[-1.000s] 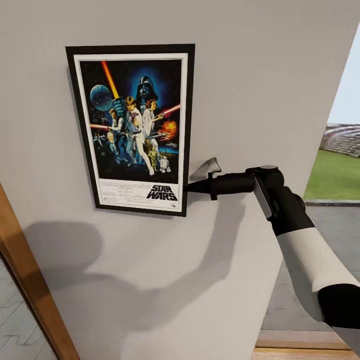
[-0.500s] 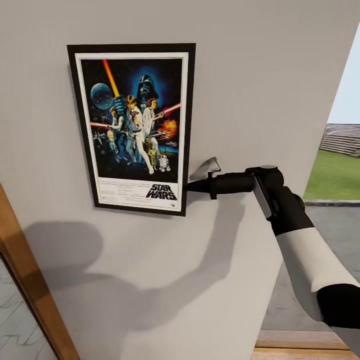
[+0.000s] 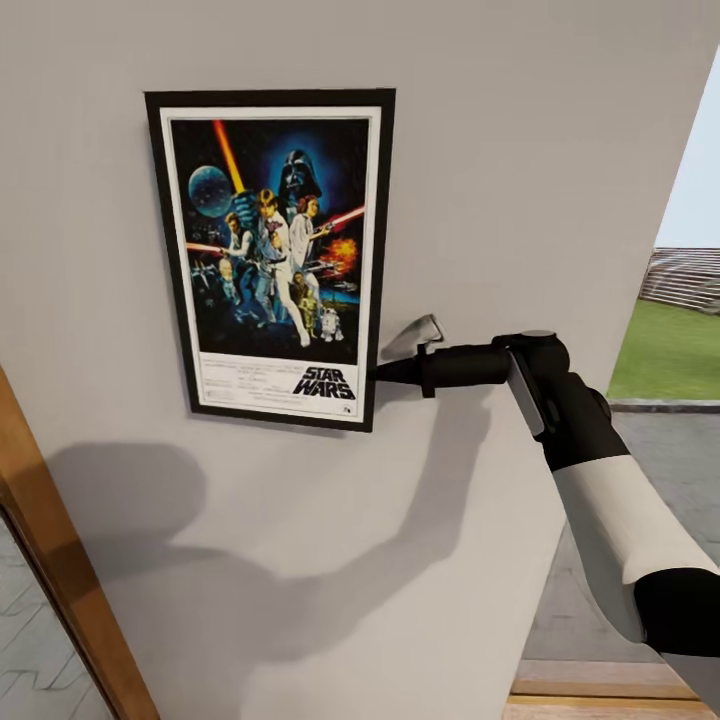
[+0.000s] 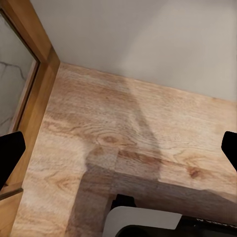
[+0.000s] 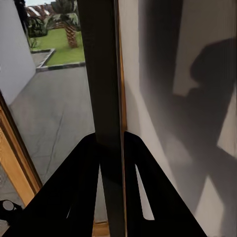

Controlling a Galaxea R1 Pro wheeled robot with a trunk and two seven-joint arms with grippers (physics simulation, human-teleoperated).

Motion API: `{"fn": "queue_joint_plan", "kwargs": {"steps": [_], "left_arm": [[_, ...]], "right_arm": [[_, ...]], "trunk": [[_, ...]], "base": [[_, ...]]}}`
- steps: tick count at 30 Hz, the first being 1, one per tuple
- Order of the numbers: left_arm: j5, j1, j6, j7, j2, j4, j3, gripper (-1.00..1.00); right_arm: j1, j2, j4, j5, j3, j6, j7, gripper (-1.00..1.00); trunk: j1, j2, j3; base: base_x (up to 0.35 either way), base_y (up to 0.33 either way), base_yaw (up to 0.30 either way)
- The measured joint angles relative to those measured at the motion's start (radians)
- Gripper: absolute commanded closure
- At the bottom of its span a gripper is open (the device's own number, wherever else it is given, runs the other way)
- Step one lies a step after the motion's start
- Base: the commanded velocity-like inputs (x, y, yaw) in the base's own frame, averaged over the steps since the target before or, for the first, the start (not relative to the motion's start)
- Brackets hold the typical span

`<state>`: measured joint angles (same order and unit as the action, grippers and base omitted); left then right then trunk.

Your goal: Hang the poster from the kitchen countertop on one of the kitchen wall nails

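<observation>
The Star Wars poster (image 3: 270,250) lies flat against the grey wall (image 3: 530,150), slightly tilted, with its top leaning left. My right gripper (image 3: 385,373) reaches in from the right and is shut on the poster's lower right edge. In the right wrist view the black fingers (image 5: 74,168) clamp the dark frame edge (image 5: 101,74), seen edge-on. My left gripper (image 4: 119,150) hangs low over the wooden floor (image 4: 123,113), open, with nothing between its fingertips (image 4: 10,155). Any wall nail is hidden behind the poster. The kitchen countertop is out of view.
A wooden door frame (image 3: 60,580) runs along the lower left. To the right the wall ends at an opening onto paving and grass (image 3: 670,350). My right arm's shadow falls on the wall below the poster.
The poster's top has swung a little to the right, making it more upright, while its lower end and my right gripper have stayed in place.
</observation>
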<state>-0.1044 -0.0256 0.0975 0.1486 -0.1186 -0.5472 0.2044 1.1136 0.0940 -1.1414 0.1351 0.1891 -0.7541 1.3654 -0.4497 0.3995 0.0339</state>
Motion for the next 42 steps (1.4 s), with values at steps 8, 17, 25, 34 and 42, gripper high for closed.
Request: {"fn": "queue_joint_plan", "kwargs": {"steps": [8,17,25,34,42], "left_arm": [[0.000,0.000,0.000,0.000,0.000,0.000,0.000,-1.00],[0.000,0.000,0.000,0.000,0.000,0.000,0.000,-1.00],[0.000,0.000,0.000,0.000,0.000,0.000,0.000,-1.00],[0.000,0.000,0.000,0.000,0.000,0.000,0.000,-1.00],[0.000,0.000,0.000,0.000,0.000,0.000,0.000,-1.00]], "right_arm": [[0.000,0.000,0.000,0.000,-0.004,-0.012,0.000,1.00],[-0.001,0.016,-0.006,0.015,0.071,0.021,0.076,1.00],[0.000,0.001,0.043,0.004,-0.029,-0.007,0.039,-1.00],[0.000,0.002,0.046,0.008,-0.089,-0.015,0.062,-1.00],[0.000,0.001,0.039,0.009,-0.093,-0.047,0.060,-1.00]], "trunk": [[0.000,0.000,0.000],[0.000,0.000,0.000],[0.000,0.000,0.000],[0.000,0.001,0.000],[0.000,0.001,0.000]], "base": [[0.000,0.000,0.000],[0.000,0.000,0.000],[0.000,0.000,0.000],[0.000,0.000,0.000],[0.000,0.000,0.000]]}}
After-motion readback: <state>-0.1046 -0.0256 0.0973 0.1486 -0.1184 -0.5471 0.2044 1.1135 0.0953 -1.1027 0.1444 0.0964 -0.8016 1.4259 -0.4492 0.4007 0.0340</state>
